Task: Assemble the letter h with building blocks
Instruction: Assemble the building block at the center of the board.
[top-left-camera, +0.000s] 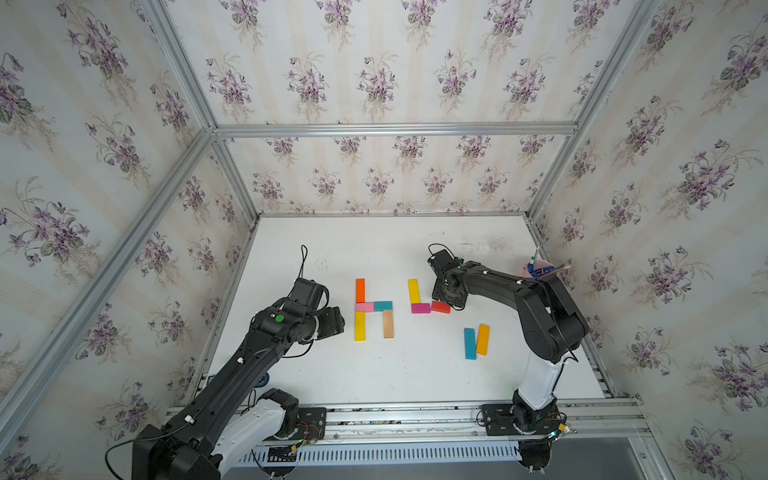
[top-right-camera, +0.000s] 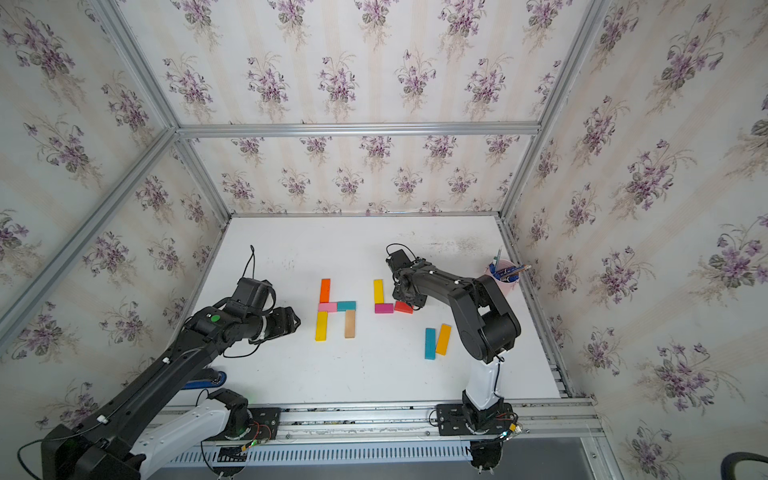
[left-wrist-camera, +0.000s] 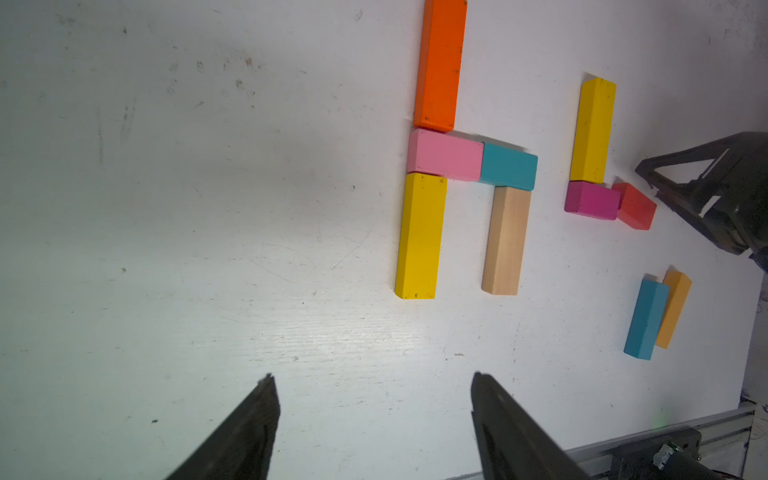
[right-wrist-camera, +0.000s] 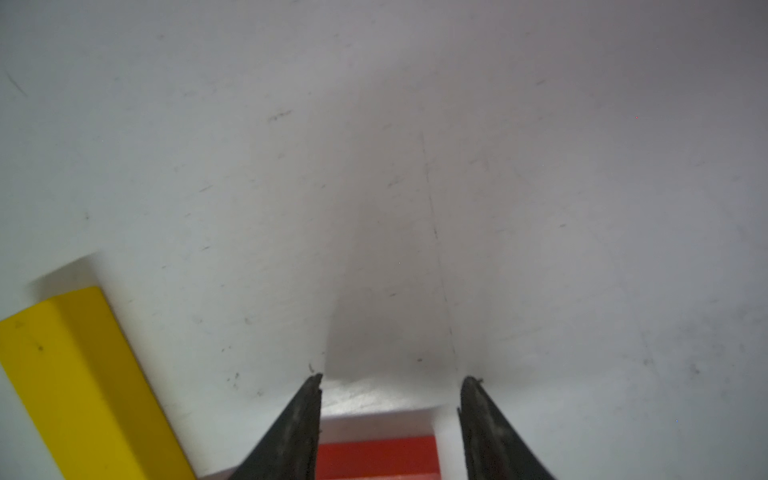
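Red block (right-wrist-camera: 378, 457) runs off the right wrist view's edge.

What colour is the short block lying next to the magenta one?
Red: the short red wooden block shows best in the left wrist view.

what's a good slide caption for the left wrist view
Open left hand hovers short of a five-block letter h; five more blocks lie beyond.

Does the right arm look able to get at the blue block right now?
Probably yes: the blue block lies uncovered near the right gripper, which is open astride the red block. The amber block close beside it may crowd the grasp.
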